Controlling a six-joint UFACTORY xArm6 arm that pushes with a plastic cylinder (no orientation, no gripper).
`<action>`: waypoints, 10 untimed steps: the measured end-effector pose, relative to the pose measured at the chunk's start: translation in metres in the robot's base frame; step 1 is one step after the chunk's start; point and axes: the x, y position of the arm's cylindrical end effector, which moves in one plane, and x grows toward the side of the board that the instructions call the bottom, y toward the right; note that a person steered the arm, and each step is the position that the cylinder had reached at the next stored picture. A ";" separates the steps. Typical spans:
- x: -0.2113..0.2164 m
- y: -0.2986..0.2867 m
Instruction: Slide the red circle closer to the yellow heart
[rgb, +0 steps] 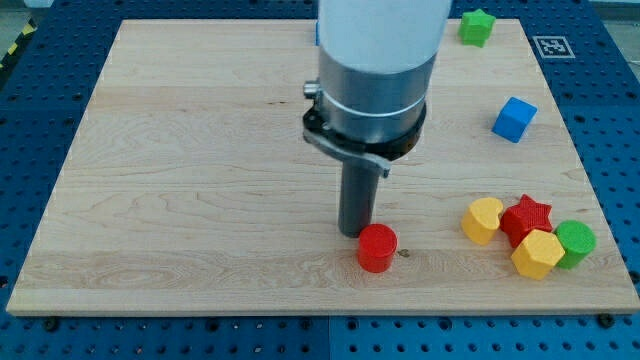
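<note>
The red circle (377, 247) lies on the wooden board (200, 180) near the view's bottom, right of centre. The yellow heart (483, 219) lies to its right, about a hundred pixels away. My tip (354, 233) rests on the board just left of and slightly above the red circle, touching or almost touching it. The rod rises from there into the arm's grey body (375, 70).
A red star (527, 217), a yellow hexagon (537, 254) and a green circle (576, 241) crowd against the yellow heart's right side. A blue cube (514, 119) lies at the right. A green star (477, 27) lies at the top right.
</note>
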 end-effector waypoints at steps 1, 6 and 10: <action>0.019 -0.005; 0.070 -0.012; 0.061 0.013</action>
